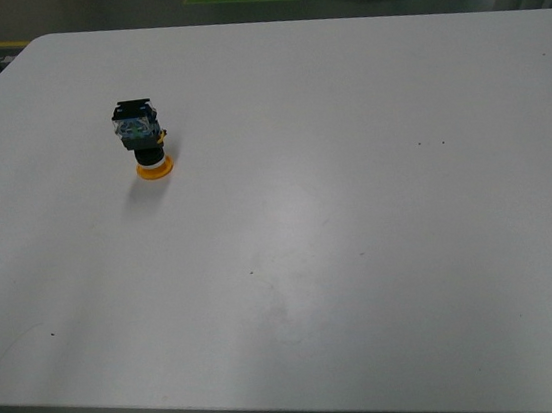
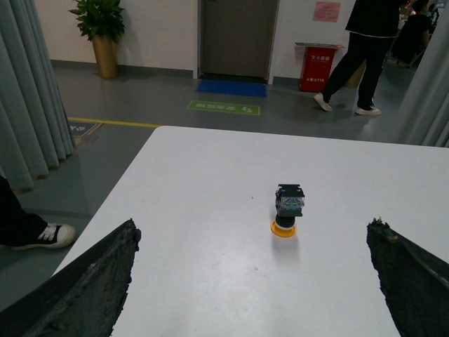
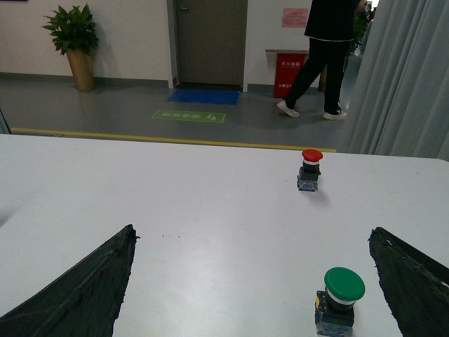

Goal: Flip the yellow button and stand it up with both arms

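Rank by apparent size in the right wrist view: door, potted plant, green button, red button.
1. door
2. potted plant
3. green button, close behind the plant
4. red button
The green button sits nearer the camera, so the two buttons' true sizes may match.

The white surface is looking smooth and matt. The yellow-capped black plastic button is looking smooth. The left hand is showing rough, matt black fingers.
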`<state>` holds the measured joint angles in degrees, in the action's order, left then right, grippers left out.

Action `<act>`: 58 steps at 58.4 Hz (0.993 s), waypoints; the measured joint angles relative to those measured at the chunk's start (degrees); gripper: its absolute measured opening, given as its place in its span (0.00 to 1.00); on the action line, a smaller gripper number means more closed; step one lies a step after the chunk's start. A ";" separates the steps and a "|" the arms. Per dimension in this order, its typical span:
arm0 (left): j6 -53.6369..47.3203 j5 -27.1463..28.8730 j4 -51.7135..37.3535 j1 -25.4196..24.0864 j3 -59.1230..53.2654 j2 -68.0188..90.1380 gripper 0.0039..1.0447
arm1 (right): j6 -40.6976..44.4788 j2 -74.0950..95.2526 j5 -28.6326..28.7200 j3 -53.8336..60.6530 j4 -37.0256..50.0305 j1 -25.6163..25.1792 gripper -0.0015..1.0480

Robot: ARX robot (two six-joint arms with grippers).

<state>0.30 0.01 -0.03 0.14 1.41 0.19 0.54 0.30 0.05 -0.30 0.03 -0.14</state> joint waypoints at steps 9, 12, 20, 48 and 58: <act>0.00 0.00 0.00 0.00 0.00 0.00 0.94 | 0.00 0.00 0.02 0.00 0.00 0.00 0.93; 0.00 0.00 0.00 0.00 0.00 0.00 0.94 | 0.00 0.00 0.00 0.00 0.00 0.00 0.93; 0.00 0.00 0.00 0.00 0.00 0.00 0.94 | 0.00 0.00 0.00 0.00 0.00 0.00 0.93; 0.00 0.00 0.00 0.00 0.00 0.00 0.94 | 0.00 0.00 0.00 0.00 0.00 0.00 0.93; 0.00 0.00 0.00 0.00 0.00 0.00 0.94 | 0.00 0.00 0.00 0.00 0.00 0.00 0.93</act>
<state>0.30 0.01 -0.03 0.14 1.41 0.19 0.54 0.30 0.05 -0.30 0.03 -0.14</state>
